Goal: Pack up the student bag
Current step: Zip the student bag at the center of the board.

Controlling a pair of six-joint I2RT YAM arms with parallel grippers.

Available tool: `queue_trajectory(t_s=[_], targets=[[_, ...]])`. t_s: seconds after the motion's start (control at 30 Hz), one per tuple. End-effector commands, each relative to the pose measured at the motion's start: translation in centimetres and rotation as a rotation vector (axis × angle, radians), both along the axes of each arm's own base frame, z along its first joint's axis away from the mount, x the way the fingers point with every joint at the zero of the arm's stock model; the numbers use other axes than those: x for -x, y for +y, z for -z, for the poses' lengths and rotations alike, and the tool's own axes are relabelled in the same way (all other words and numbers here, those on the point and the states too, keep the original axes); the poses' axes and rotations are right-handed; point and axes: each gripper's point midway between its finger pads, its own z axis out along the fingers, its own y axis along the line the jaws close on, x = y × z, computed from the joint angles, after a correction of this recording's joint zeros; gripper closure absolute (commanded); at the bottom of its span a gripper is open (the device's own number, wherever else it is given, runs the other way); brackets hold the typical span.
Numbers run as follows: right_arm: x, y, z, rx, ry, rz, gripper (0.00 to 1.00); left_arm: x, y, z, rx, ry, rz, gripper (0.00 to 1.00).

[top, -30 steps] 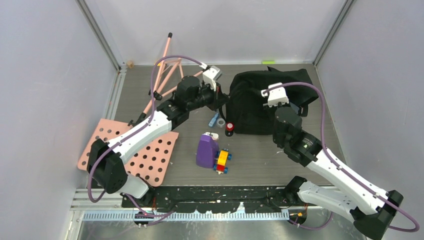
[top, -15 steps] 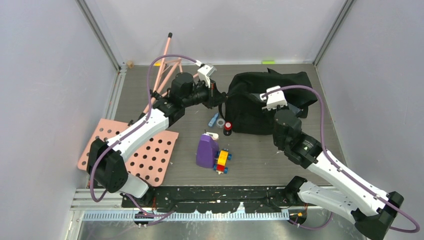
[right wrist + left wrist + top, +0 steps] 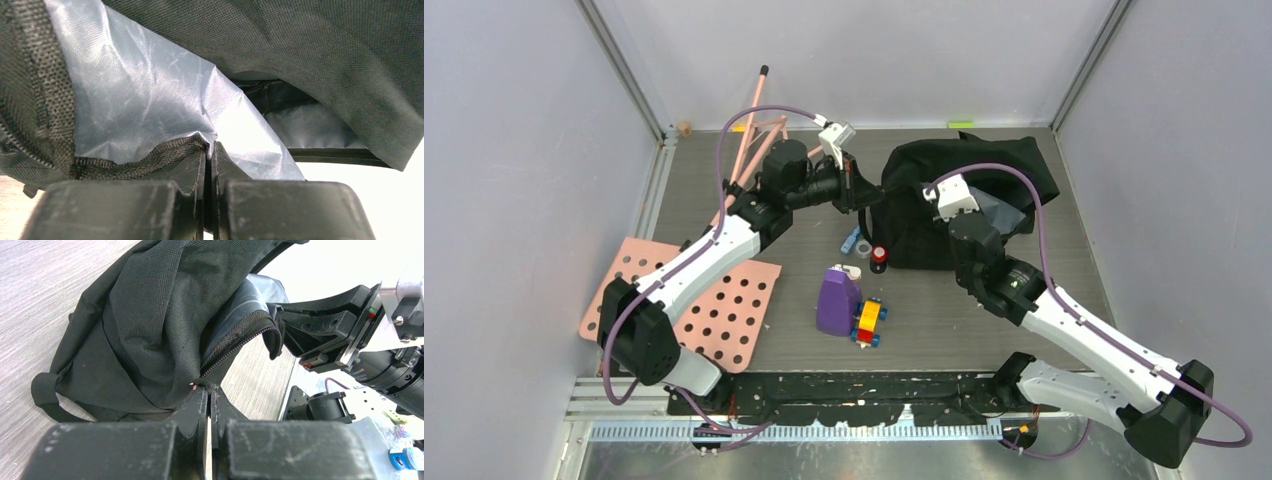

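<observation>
Student bag (image 3: 914,232) in left pincer (image 3: 209,392), right pincer (image 3: 210,150)

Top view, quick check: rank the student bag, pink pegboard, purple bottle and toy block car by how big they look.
1. student bag and pink pegboard: too close to rank, since the bag is bunched up and the pegboard is partly covered.
2. purple bottle
3. toy block car

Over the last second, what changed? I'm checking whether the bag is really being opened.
The left gripper, shut on the zipper rim of the large black fabric backpack, rose slightly; the right gripper, shut on the opposite rim, swung left. The mouth spread wider, baring grey lining. The purple bottle-like container, coloured toy blocks and pink perforated board stayed put.
</observation>
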Motion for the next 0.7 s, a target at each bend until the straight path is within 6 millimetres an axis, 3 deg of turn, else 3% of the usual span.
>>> queue_trajectory(t_s=[0.0, 0.1, 0.17, 0.3, 0.43, 0.67], targets=[[0.5, 0.6, -0.4, -0.062, 0.014, -0.043, 1.0, -0.1, 0.6, -10.0, 0.213, -0.255, -0.018, 1.0], [1.4, 1.5, -0.3, -0.144, 0.051, -0.094, 0.94, -0.5, 0.8, -8.0, 0.199, -0.207, -0.046, 1.0], [2.4, 1.7, -0.2, -0.206, 0.089, -0.11, 0.74, -0.7, 1.0, -6.7, 0.19, -0.18, -0.065, 1.0], [3.8, 1.5, -1.9, -0.386, 0.075, -0.088, 0.45, -1.2, 1.7, -4.4, 0.155, -0.132, -0.118, 1.0], [4.9, 0.6, -5.3, -0.585, -0.014, -0.051, 0.33, -1.2, 2.0, -3.1, 0.137, -0.11, -0.129, 1.0], [6.9, 1.5, -10.6, -0.797, -0.098, -0.179, 0.24, -1.8, 2.2, -1.6, 0.116, -0.085, -0.155, 1.0]])
